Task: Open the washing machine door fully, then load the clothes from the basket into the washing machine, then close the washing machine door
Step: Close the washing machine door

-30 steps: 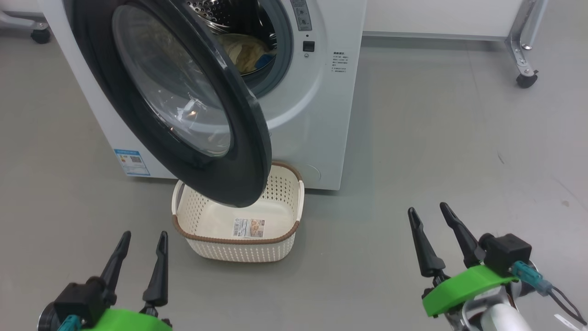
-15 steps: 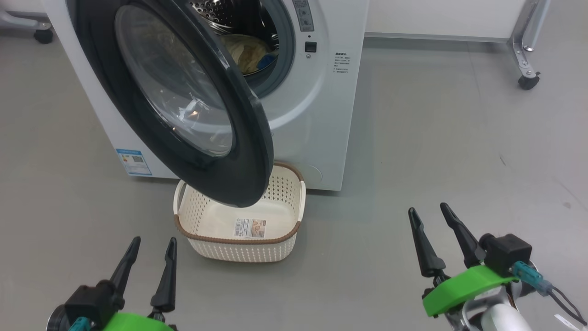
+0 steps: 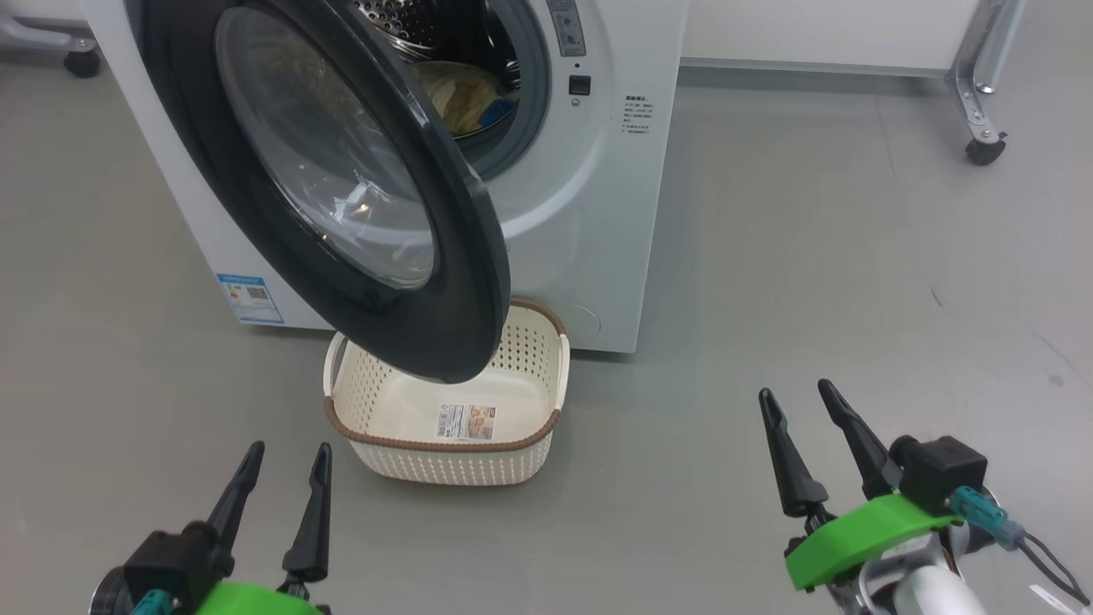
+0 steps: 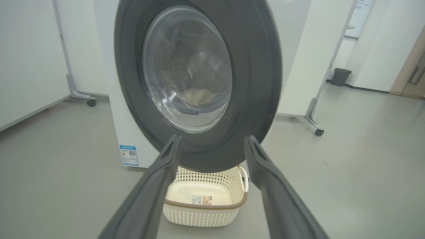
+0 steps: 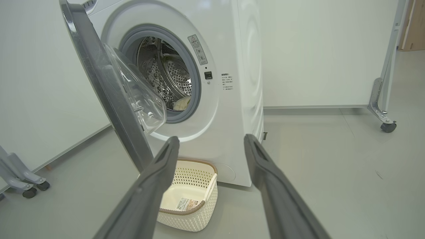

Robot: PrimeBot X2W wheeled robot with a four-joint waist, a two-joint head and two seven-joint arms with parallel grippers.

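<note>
The white washing machine [image 3: 589, 213] stands ahead with its black-rimmed round door [image 3: 341, 188] partly swung out over the basket. Pale yellow clothes [image 3: 461, 98] with a bit of blue lie inside the steel drum [image 5: 166, 79]. The cream basket [image 3: 448, 457] sits on the floor below the door, holding nothing but the sticker on its floor. My left gripper [image 3: 289, 457] is open, low at the left, short of the basket. My right gripper [image 3: 798, 395] is open, low at the right, well clear of the machine. The left wrist view faces the door [image 4: 199, 83] and the basket [image 4: 206, 209].
Grey floor [image 3: 811, 256] spreads to the right of the machine. A white partition on castors [image 3: 982, 149] stands at the back right; another castor [image 3: 81, 61] is at the back left. A dark bin [image 4: 340, 76] stands far off.
My left gripper has dropped lower and shifted slightly right in the head view. The whole picture has shifted a little, so the camera moved. The right gripper, door and basket stay put.
</note>
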